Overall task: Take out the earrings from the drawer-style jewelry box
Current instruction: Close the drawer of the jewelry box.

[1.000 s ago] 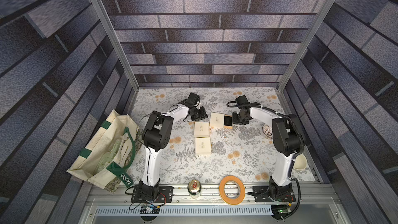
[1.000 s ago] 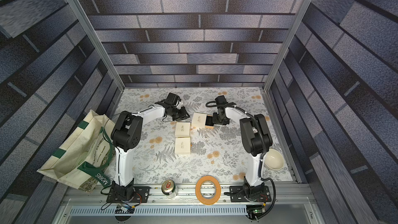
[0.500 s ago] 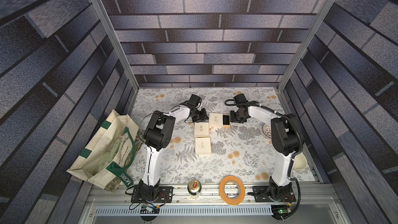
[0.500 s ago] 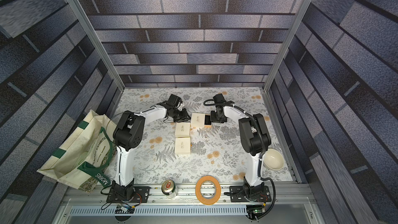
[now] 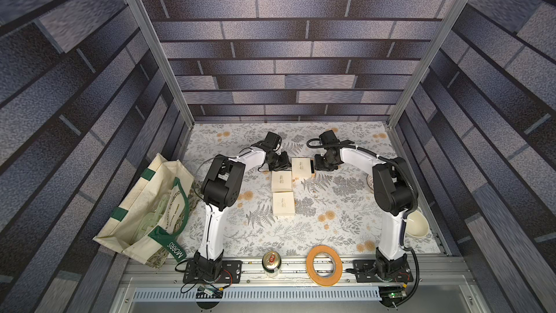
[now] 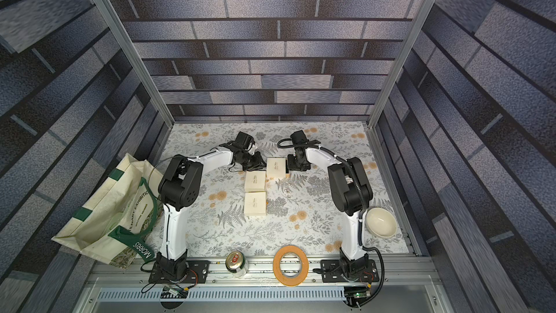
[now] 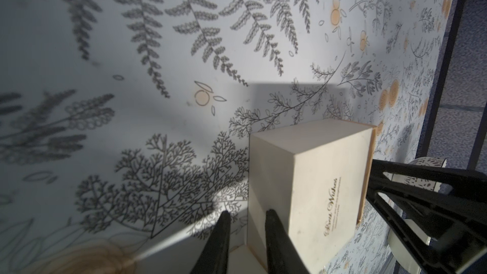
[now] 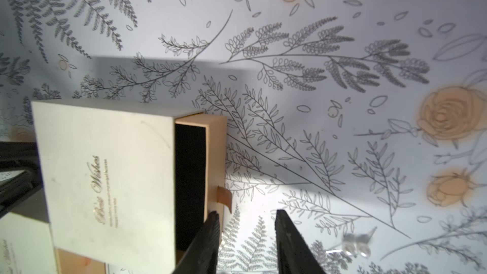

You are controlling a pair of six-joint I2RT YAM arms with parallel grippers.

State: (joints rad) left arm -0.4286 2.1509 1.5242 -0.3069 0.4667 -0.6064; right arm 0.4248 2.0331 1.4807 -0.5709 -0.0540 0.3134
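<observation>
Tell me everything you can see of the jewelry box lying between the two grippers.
The jewelry box is a cream sleeve with gold Best Wishes script on top. Its tan drawer is slid partly out toward the right gripper, baring a strip of black lining and a tan pull tab. It lies flat on the floral table, beyond two like boxes. The left gripper stands at its closed end; whether either gripper touches it is unclear.

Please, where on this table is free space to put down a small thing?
Widest free patch: the cloth between the front cream box, the can and the tape roll. Also free: the far strip behind both arms, along the back wall. Crowded: around the drawer box and the middle box, where the earrings lie on the cloth.
</observation>
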